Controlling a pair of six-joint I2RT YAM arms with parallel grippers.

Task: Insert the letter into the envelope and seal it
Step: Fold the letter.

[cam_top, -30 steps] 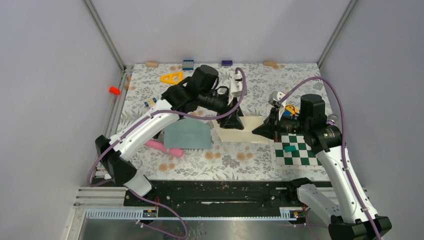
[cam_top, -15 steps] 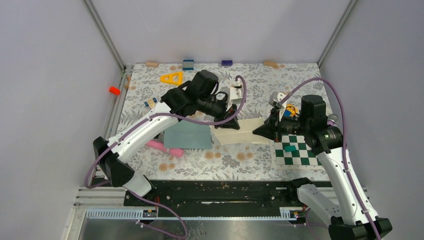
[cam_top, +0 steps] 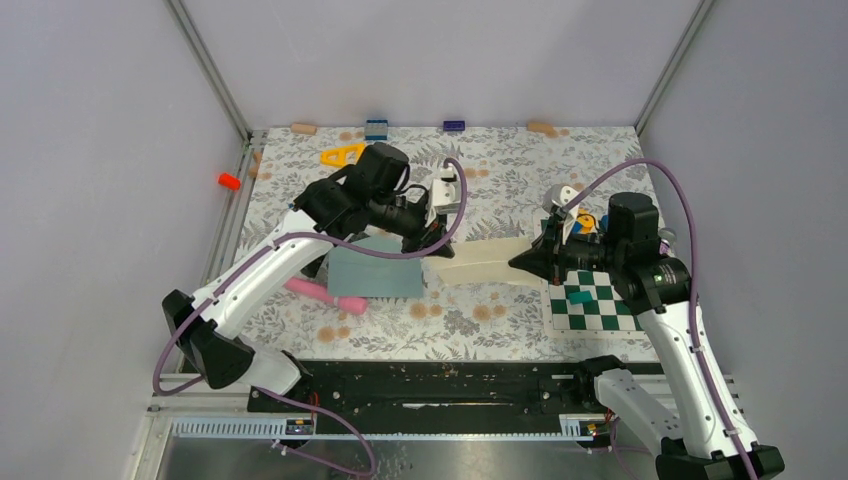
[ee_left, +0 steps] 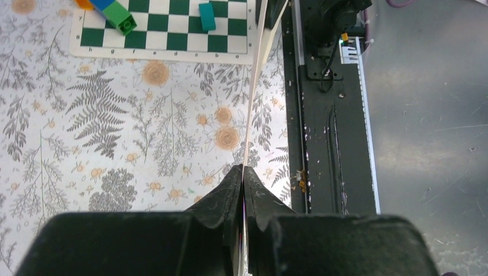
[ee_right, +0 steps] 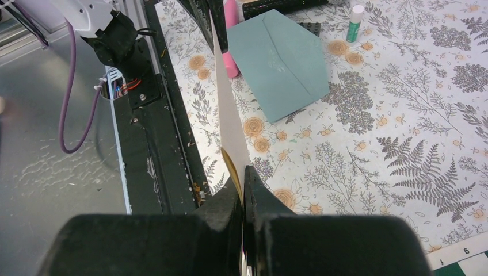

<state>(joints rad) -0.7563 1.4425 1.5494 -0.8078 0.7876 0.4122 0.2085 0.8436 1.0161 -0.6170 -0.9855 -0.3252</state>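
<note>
Left fingers: pinched shut on one end of the cream letter.
Right fingers: clamped shut on the letter's opposite end.
Letter: stretched between the two pairs of fingers, lifted clear of the floral counter.
Envelope: flat on the counter, just past the left fingers, on the side away from the right fingers.
Pink object: at the envelope's near edge.
Chessboard mat: below the right fingers.

Robot test cell, lab type: plain grey walls, metal corner posts, floral-print table, black base rail, toy blocks, small chessboard.
</note>
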